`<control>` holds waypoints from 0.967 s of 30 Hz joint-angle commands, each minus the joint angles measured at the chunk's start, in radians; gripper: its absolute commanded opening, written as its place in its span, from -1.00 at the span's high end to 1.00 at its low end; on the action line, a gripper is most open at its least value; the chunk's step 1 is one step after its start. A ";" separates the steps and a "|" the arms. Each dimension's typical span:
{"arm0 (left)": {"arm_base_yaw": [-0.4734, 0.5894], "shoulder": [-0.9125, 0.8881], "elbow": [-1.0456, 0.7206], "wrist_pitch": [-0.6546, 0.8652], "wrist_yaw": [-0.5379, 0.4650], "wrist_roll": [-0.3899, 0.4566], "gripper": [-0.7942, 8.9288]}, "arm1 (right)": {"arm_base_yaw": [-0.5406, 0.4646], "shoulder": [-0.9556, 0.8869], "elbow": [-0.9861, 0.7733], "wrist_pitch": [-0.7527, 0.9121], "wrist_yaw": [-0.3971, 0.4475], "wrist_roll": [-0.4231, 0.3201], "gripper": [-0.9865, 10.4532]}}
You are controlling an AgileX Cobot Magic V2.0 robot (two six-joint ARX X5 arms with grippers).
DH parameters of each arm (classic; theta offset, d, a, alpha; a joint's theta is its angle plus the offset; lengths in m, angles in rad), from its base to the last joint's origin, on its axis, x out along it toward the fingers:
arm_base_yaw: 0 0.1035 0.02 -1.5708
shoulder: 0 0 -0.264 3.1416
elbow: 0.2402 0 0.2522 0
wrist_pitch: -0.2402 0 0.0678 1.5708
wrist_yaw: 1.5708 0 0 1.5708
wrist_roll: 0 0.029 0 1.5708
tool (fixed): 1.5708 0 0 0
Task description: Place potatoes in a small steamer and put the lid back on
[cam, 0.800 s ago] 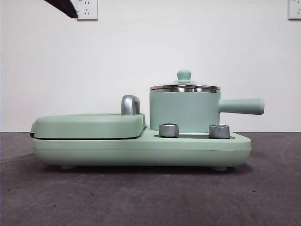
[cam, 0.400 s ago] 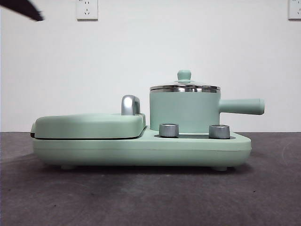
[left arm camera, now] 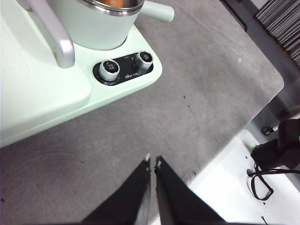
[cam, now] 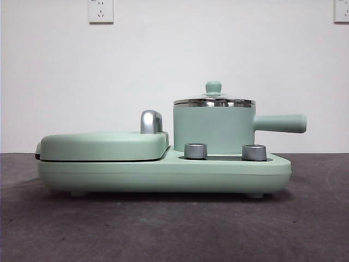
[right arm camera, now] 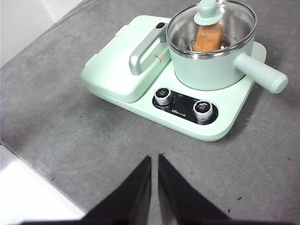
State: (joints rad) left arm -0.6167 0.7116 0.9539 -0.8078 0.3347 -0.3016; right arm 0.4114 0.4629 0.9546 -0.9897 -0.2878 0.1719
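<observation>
The mint-green steamer pot [cam: 214, 131] stands on the right of its base unit, side handle [cam: 281, 123] pointing right. The glass lid [cam: 214, 100] with its green knob sits on the pot's rim. In the right wrist view the orange-brown potato [right arm camera: 209, 37] lies inside the pot [right arm camera: 211, 70] under the lid [right arm camera: 208, 13]. My left gripper [left arm camera: 153, 162] is shut and empty above the table's near edge, away from the pot [left arm camera: 96, 26]. My right gripper [right arm camera: 154, 158] is shut and empty, hanging over the mat in front of the appliance. Neither gripper shows in the front view.
The closed griddle plate [cam: 103, 145] with its chrome handle [cam: 151, 121] fills the base's left half. Two steel dials [cam: 196, 150] sit in front of the pot. The grey mat's edge and a white surface with black cables [left arm camera: 269, 159] lie beside my left gripper.
The dark arm tip at the front view's top left has moved left and out of the picture. The pot, lid and griddle have not moved.
</observation>
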 commanded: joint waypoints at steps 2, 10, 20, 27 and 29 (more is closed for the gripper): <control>-0.007 -0.013 0.007 0.022 -0.005 -0.005 0.80 | 0.005 0.005 0.008 0.011 0.000 -0.008 0.79; -0.007 -0.027 0.006 0.028 -0.005 -0.005 0.80 | 0.005 0.005 0.008 0.011 0.000 -0.008 0.80; 0.200 -0.282 -0.325 0.388 0.009 0.047 0.80 | 0.005 0.005 0.008 0.013 0.000 -0.008 0.79; 0.421 -0.555 -0.643 0.576 0.002 0.122 0.80 | 0.005 0.005 0.008 0.018 0.000 -0.008 0.79; 0.466 -0.606 -0.699 0.577 -0.005 0.141 0.80 | 0.005 0.005 0.008 0.018 0.000 -0.008 0.80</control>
State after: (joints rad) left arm -0.1616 0.1173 0.2699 -0.2474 0.3363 -0.1963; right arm 0.4114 0.4629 0.9546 -0.9829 -0.2878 0.1719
